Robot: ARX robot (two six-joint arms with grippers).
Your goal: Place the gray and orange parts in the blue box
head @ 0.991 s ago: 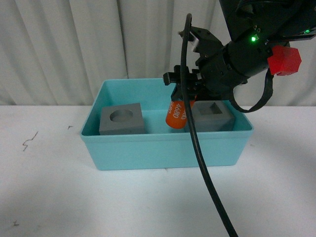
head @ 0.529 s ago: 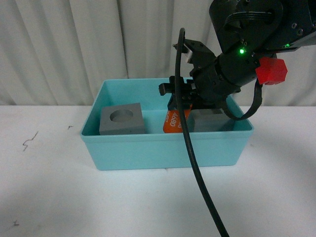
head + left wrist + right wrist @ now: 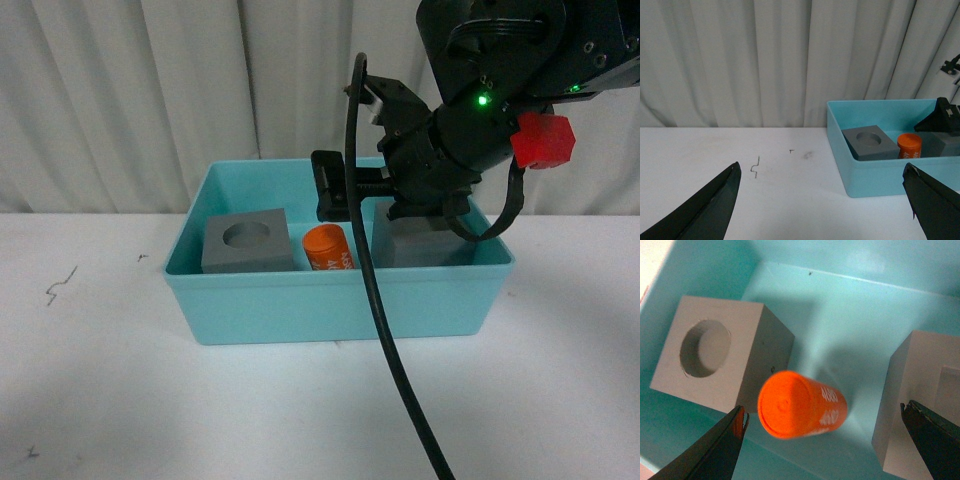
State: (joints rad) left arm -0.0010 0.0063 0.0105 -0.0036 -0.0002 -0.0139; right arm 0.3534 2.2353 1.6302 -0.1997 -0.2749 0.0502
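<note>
The blue box (image 3: 340,300) stands on the white table. Inside it, the gray cube with a round recess (image 3: 248,243) sits at the left and the orange cylinder (image 3: 328,247) rests tilted in the middle. The gray cube with a square recess (image 3: 425,245) is at the right, partly hidden by my right gripper (image 3: 375,205). That gripper hangs open just above the box. In the right wrist view the orange cylinder (image 3: 800,405) lies free between the round-recess cube (image 3: 715,355) and the other cube (image 3: 920,390), below my open right gripper (image 3: 821,410). My left gripper (image 3: 821,167) stands open and empty over the table, left of the blue box (image 3: 875,182).
A black cable (image 3: 385,330) hangs from my right arm across the front of the box. White curtains (image 3: 150,90) close off the back. Small pen marks (image 3: 755,167) are on the table left of the box.
My right gripper lowered into the box and opened. The orange cylinder left its fingers and now rests on the box floor between the two cubes.
</note>
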